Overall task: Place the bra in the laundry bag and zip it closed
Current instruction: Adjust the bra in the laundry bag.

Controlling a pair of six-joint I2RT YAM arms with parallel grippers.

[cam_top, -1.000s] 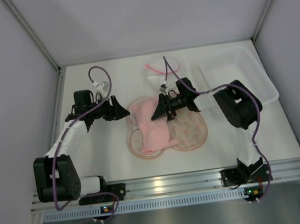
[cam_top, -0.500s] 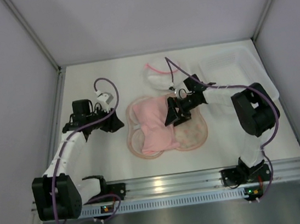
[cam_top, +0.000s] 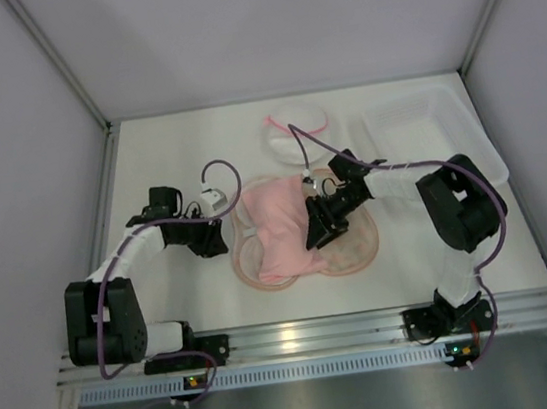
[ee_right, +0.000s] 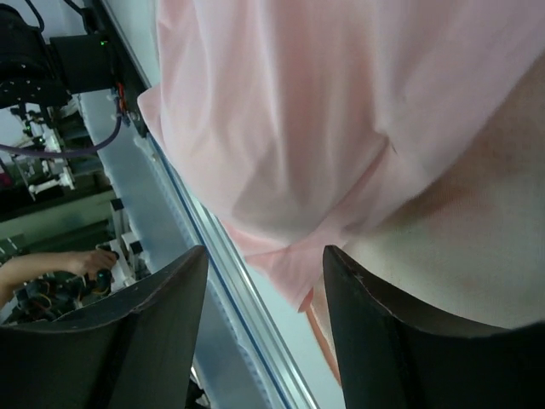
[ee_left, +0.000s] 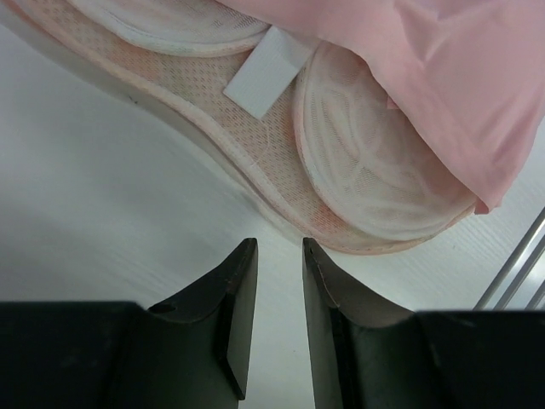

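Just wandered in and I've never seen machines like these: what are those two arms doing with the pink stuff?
Two robot arms are packing a bra into a laundry bag. The bra lies on the bag, which is spread open flat between them and not yet zipped. The right claw hovers over the bra with its jaws apart, gripping nothing. The left claw sits low at the bag's left edge, jaws a little apart and empty.
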